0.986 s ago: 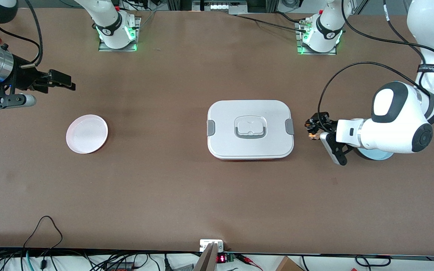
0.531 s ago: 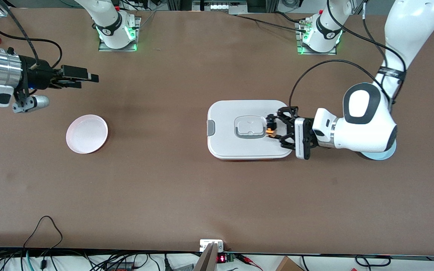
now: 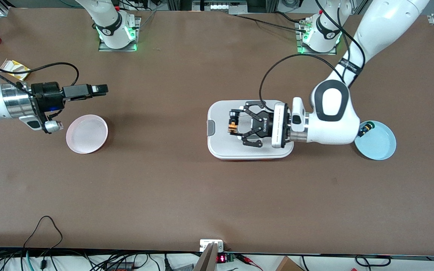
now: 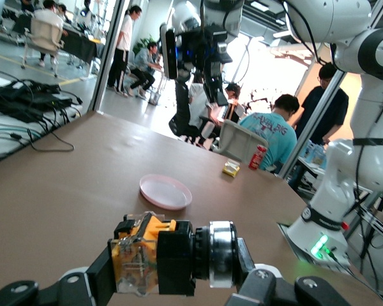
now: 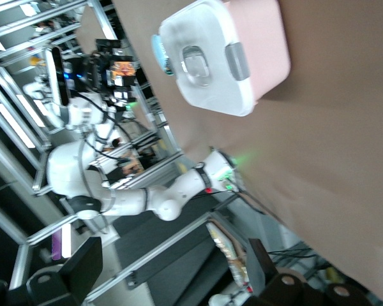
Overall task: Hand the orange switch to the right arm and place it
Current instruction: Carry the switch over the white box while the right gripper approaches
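Mid-air handover: I carry the orange switch (image 3: 233, 125) clamped in the left tool (image 3: 233, 126) over the white lidded box (image 3: 249, 151).

I'd hold it level with the middle free, so the right tool (image 3: 104, 89), fingers apart over the table above the pink plate (image 3: 87, 134), can close there before I release. The left wrist view shows the brass terminals between my fingers; the front view shows a green-capped button in the blue plate (image 3: 379, 145).

Left gripper (image 3: 233, 125) grips orange switch (image 3: 233, 126) over lidded box (image 3: 220, 146) — right gripper (image 3: 102, 89) open.
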Controlling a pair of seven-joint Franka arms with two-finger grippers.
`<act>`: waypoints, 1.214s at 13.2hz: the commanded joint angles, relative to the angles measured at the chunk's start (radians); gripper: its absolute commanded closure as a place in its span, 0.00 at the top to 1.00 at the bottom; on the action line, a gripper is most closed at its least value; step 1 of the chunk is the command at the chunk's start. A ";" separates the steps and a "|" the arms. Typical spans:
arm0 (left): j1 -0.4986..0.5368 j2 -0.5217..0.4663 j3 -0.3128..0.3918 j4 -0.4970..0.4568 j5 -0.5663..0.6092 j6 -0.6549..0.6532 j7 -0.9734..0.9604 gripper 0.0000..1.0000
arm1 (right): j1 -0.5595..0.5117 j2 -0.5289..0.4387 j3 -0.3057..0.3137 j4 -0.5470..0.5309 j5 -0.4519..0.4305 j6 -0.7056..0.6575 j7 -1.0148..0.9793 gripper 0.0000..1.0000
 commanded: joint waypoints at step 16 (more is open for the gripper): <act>-0.200 -0.011 -0.021 -0.026 -0.426 0.257 0.267 0.22 | 0.257 0.102 0.009 -0.230 0.503 0.247 -0.088 1.00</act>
